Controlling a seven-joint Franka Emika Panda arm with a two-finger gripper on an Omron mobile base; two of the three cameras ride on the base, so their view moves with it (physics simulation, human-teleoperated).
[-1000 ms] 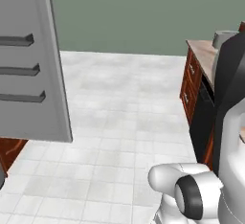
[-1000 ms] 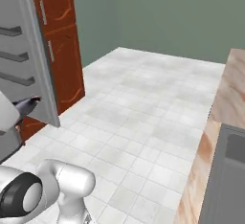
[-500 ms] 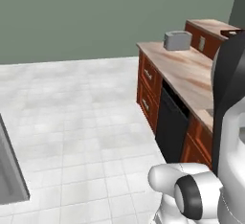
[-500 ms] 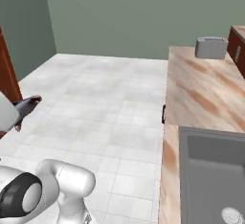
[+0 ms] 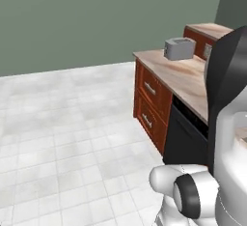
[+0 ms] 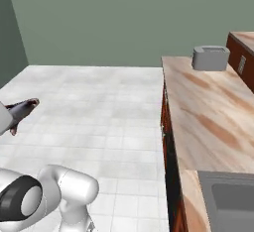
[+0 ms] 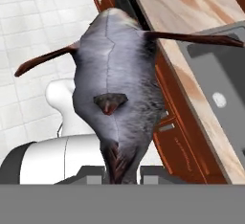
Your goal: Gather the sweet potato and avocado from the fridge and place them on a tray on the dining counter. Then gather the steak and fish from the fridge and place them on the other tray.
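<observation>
A grey fish (image 7: 117,84) with dark reddish fins hangs head-up in the hand view, its tail end pinched between my gripper (image 7: 122,171), which is shut on it. In the right base view the fish (image 6: 22,109) pokes out at the left edge, held over the white tiled floor. The fridge and both trays are out of view.
A counter (image 6: 208,122) with a beige marbled top and red-brown drawers (image 5: 152,99) runs along the right. It bears a silver toaster (image 5: 179,49) and a sink (image 6: 233,206). A black appliance front (image 5: 185,138) sits under it. Open tiled floor (image 5: 72,123) lies to the left.
The whole picture has swung: the base has turned, so the fridge door and cabinets have left view and the counter with the toaster has come in. The fish stays in my gripper.
</observation>
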